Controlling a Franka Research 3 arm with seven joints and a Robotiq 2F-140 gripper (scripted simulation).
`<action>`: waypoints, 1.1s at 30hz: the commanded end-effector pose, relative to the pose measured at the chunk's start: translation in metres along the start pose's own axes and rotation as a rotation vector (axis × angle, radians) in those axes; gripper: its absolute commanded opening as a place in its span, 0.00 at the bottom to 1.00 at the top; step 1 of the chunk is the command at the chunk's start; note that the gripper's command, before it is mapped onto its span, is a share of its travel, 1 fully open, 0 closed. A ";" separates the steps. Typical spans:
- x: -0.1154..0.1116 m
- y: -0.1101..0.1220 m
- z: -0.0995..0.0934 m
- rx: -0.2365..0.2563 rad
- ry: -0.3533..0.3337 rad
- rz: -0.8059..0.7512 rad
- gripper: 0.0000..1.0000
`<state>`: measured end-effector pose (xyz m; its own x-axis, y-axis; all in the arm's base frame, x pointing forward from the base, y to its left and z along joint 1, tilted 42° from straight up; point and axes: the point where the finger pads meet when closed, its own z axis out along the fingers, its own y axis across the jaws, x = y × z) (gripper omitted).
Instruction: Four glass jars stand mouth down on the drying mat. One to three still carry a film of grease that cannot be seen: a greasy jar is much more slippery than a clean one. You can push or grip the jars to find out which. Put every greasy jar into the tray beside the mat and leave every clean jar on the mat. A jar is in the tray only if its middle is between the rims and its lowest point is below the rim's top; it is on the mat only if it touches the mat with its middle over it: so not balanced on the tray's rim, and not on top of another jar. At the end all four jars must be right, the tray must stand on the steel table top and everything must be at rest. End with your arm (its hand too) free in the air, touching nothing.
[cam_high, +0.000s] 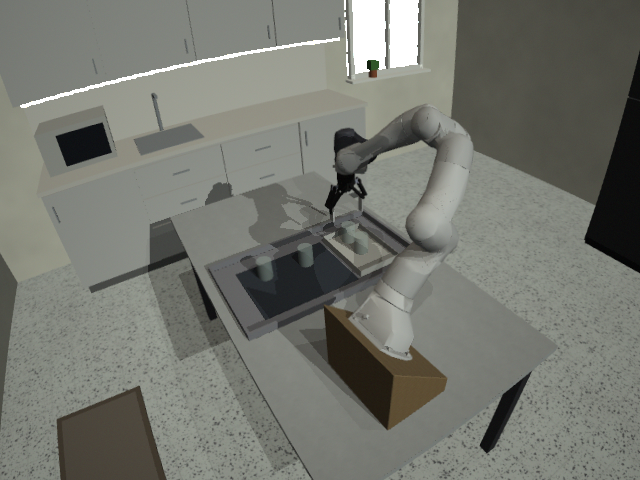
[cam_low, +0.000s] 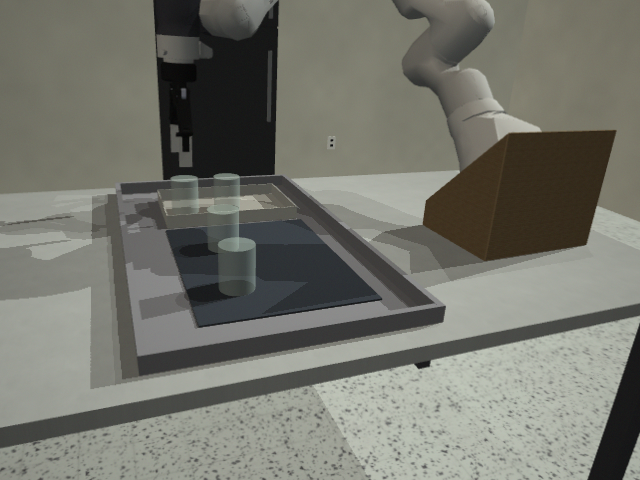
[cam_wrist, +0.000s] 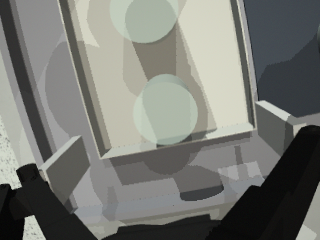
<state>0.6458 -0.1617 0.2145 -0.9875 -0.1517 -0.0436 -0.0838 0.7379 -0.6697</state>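
Two jars stand upright in the pale tray (cam_high: 374, 264) (cam_low: 268, 212) (cam_wrist: 230, 134). One jar (cam_high: 348, 231) (cam_low: 184, 193) (cam_wrist: 165, 112) is close to the tray's far end wall; the other jar (cam_high: 360, 242) (cam_low: 226, 191) (cam_wrist: 144, 17) is nearer the robot's base. Two jars stand upright on the dark mat (cam_high: 294, 294) (cam_low: 320, 279) (cam_wrist: 287, 35): one jar (cam_high: 305, 255) (cam_low: 222, 227) nearer the tray, one jar (cam_high: 264, 268) (cam_low: 236, 266) farther off. My gripper (cam_high: 346, 210) (cam_low: 180, 149) is wide open and empty, raised above the tray's far end. Grease cannot be seen.
A raised grey rim (cam_high: 231, 304) (cam_low: 289, 338) surrounds mat and tray. The wooden base block (cam_high: 361, 361) (cam_low: 547, 191) of the arm stands on the steel table (cam_high: 480, 330) (cam_low: 584, 289). Inside the tray, there is free room beside the two jars, towards the mat.
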 end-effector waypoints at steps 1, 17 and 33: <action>0.004 0.000 -0.014 0.003 0.015 -0.006 1.00; 0.004 0.000 -0.038 0.003 0.015 -0.006 1.00; 0.008 0.074 -0.038 0.003 0.015 -0.006 1.00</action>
<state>0.6288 -0.1013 0.2080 -0.9853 -0.1711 -0.0006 -0.1263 0.7295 -0.6723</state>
